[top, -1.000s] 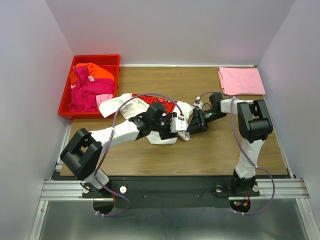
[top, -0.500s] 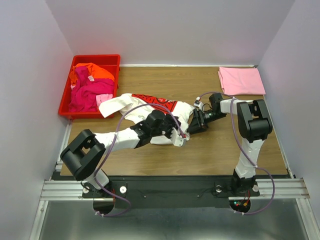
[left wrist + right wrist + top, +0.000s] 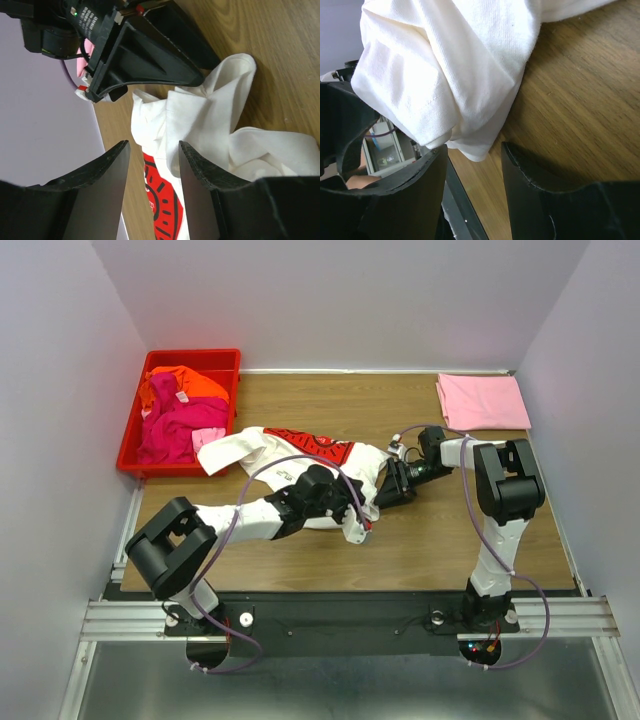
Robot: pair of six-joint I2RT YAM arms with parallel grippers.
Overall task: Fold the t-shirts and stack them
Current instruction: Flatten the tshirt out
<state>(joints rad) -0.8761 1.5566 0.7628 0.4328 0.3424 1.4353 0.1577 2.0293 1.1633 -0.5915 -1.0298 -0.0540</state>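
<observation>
The white t-shirt (image 3: 250,450) lies crumpled in the middle of the table (image 3: 440,540). Its long axis runs across, from a sleeve near the red bin (image 3: 128,450) to a bunched end right at both sets of fingertips. The left gripper (image 3: 152,150) has its 2 fingers apart. The cloth with its red print lies straight ahead and shows through the gap, and nothing looks pinched. The right gripper (image 3: 472,150) faces that same bunched end from the opposite side, fingers also parted, with a folded hem just ahead of its tips. Both are equally near, so I judge a 2-handed pinch comes next. Each gripper is the other's closest obstacle. The pink t-shirt (image 3: 482,402) lies folded well behind the right fingers. The orange and magenta t-shirts (image 3: 180,415) sit in the bin, past the shirt's far end.
</observation>
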